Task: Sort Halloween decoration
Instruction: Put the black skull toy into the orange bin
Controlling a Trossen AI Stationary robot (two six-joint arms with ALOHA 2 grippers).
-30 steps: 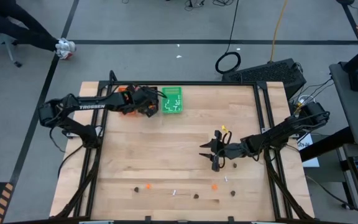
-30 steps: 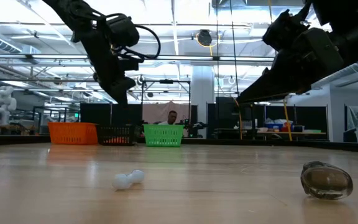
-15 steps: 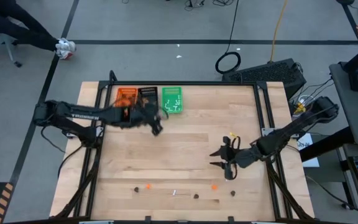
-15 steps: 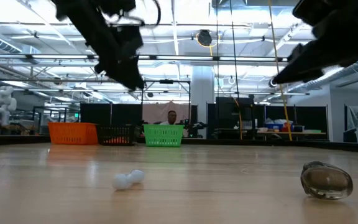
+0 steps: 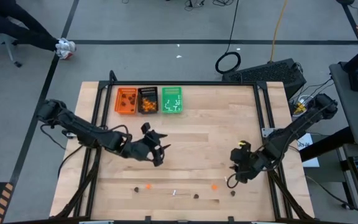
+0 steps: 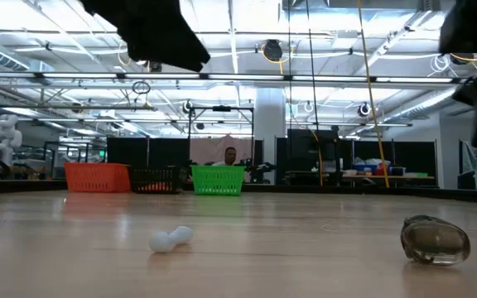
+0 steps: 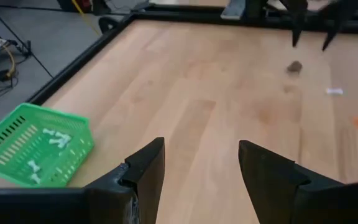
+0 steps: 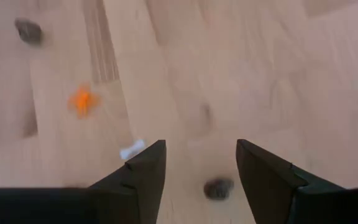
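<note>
The decoration's trinkets lie scattered near the table's near edge: an orange blob (image 5: 147, 186), a white stick (image 5: 174, 192), a dark blob (image 5: 196, 196) and an orange blob (image 5: 214, 186). My left gripper (image 5: 160, 149) hangs open above bare wood left of centre (image 7: 201, 155). My right gripper (image 5: 234, 174) is open and points down above a dark blob (image 8: 218, 188), with a white stick (image 8: 132, 149) and an orange blob (image 8: 82, 99) beside it. In the low view a white stick (image 6: 171, 238) and a dark blob (image 6: 435, 240) rest on the wood.
An orange tray (image 5: 127, 101), a black tray (image 5: 148, 99) and a green tray (image 5: 171, 99) stand side by side at the far edge, each holding trinkets. The green tray (image 7: 36, 152) holds white sticks. Bare wood lies between the trays and the scattered trinkets. A person sits beyond the table (image 6: 229, 156).
My left gripper has swung from above the trays toward the table's near edge and a little right, now over the open wood. My right gripper has moved toward the near edge and the right, coming over the scattered trinkets. The trinkets on the table have stayed put.
</note>
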